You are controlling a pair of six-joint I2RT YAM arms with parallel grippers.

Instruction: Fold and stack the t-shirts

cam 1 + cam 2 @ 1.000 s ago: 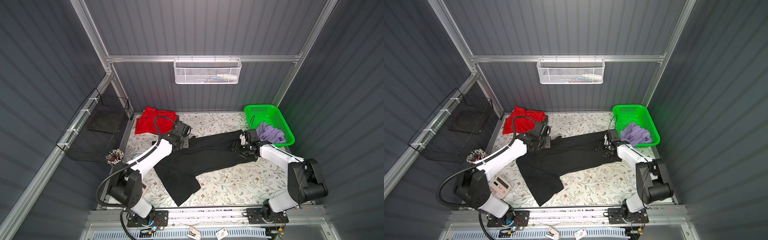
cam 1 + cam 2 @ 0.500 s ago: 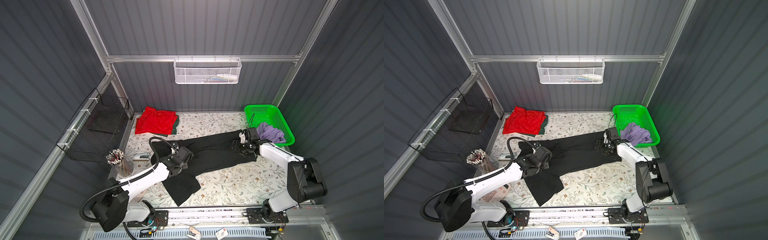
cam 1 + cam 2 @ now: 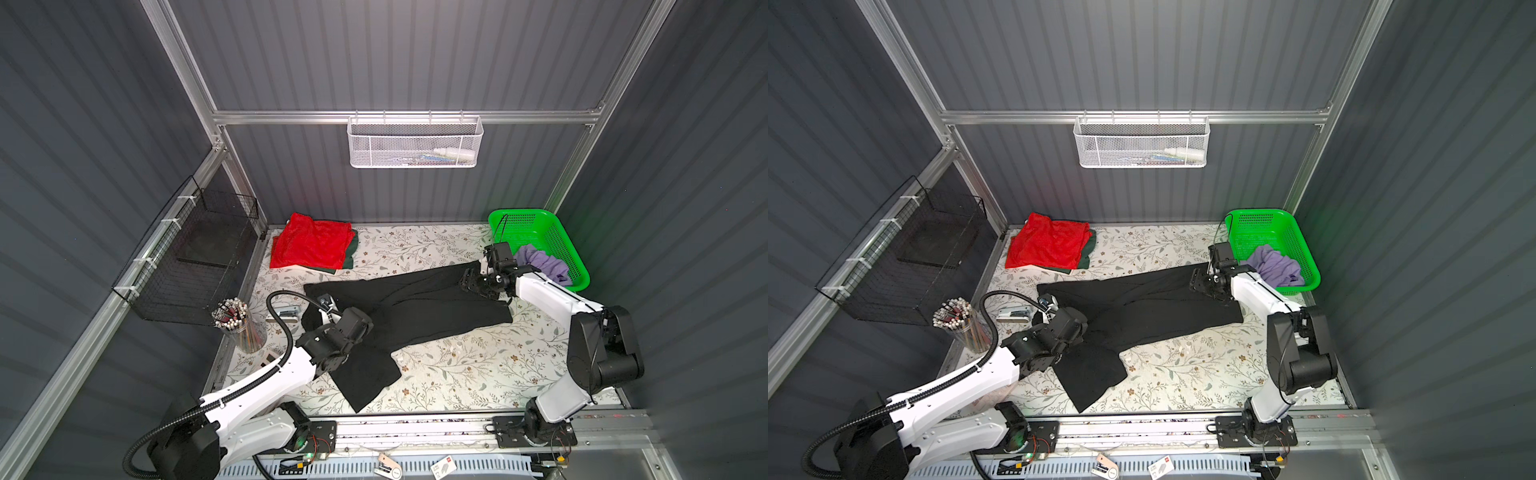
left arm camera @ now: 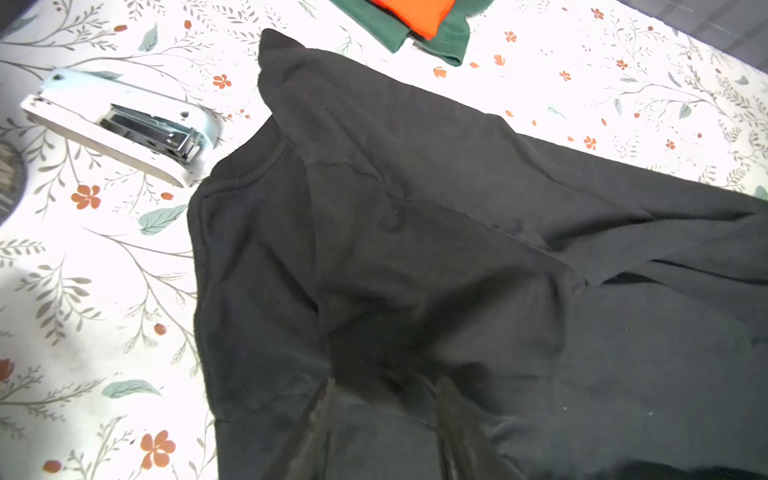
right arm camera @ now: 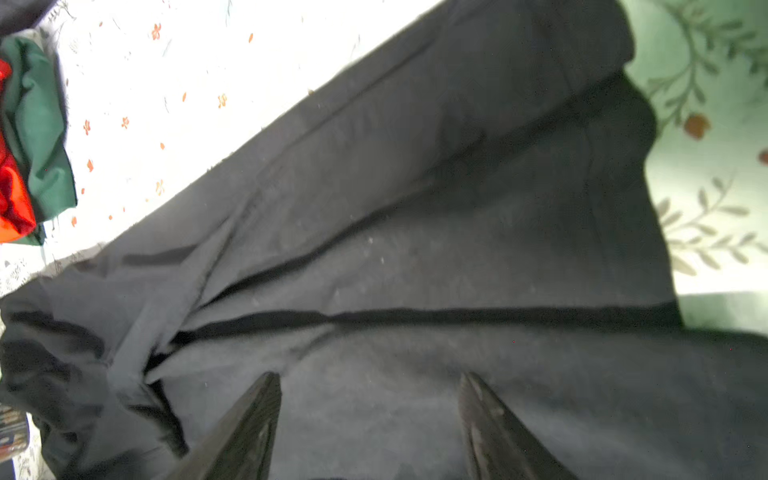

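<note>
While the left gripper (image 4: 384,386) stood with its jaws narrowly apart over a bunched ridge near the collar of the black t-shirt (image 3: 415,307), which sprawled across the middle of the mat (image 3: 457,374), the right gripper (image 5: 370,378) hovered wide and empty above the shirt's opposite end at 3 o'clock. The shirt seemed mid-spreading; the next move called for fresh pinches on its outer edges. Open room lay toward 5 o'clock; a stapler (image 4: 120,124) sat just beside the collar at 9, the red t-shirt (image 3: 311,245) at 11.
</note>
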